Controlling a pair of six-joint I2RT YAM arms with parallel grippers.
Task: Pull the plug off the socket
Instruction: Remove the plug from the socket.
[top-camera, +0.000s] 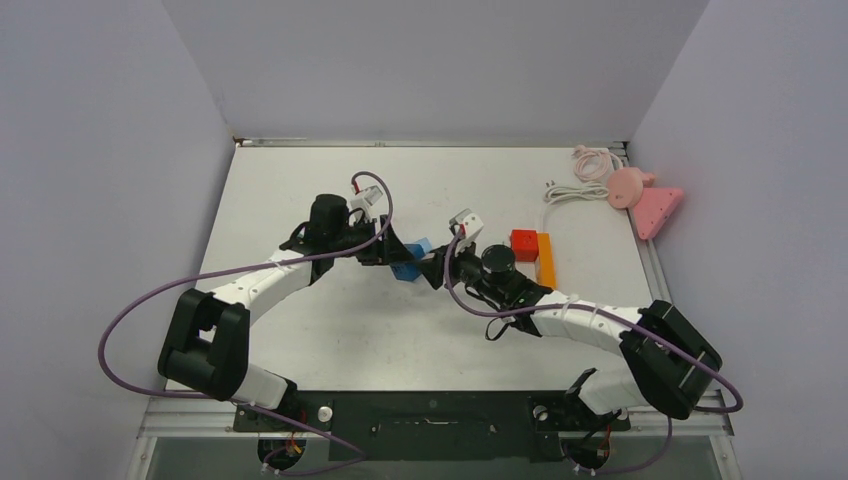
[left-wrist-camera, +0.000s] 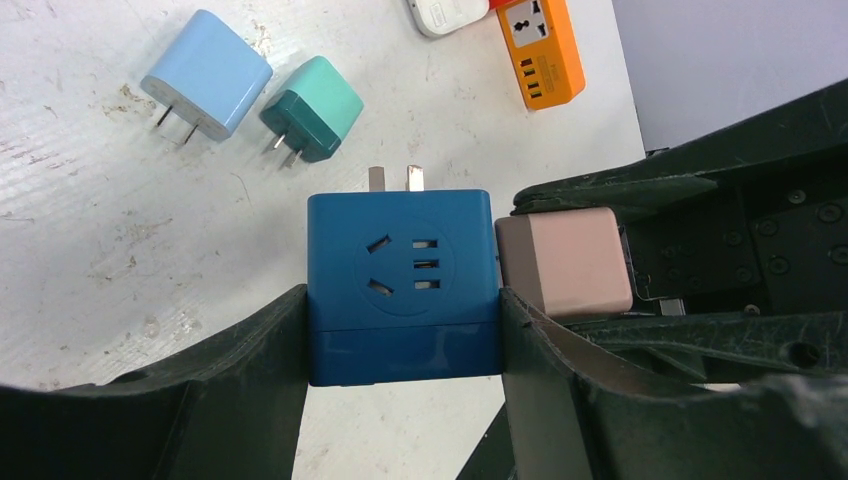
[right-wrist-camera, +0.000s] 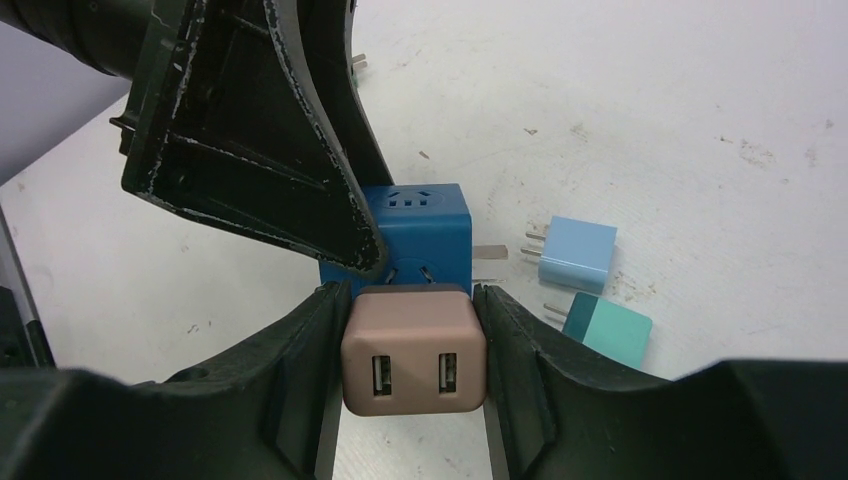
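Observation:
The socket (left-wrist-camera: 400, 280) is a dark blue cube with two metal prongs on its far side, and my left gripper (left-wrist-camera: 400, 335) is shut on it, one finger on each side face. A dusty-pink plug (right-wrist-camera: 415, 350) with two USB ports sits flush against the socket's (right-wrist-camera: 430, 225) side face. My right gripper (right-wrist-camera: 412, 300) is shut on this plug, its fingers pressed to both flanks. In the top view the two grippers meet at mid-table, left gripper (top-camera: 385, 250) and right gripper (top-camera: 440, 268) either side of the socket (top-camera: 408, 258). The plug (left-wrist-camera: 565, 260) touches the socket's right face.
A light blue charger (left-wrist-camera: 207, 75) and a teal charger (left-wrist-camera: 315, 108) lie loose on the table beyond the socket. An orange power strip (top-camera: 545, 260) and a red cube (top-camera: 524, 244) sit to the right. A pink object (top-camera: 645, 200) and coiled white cable (top-camera: 575, 190) occupy the far right corner.

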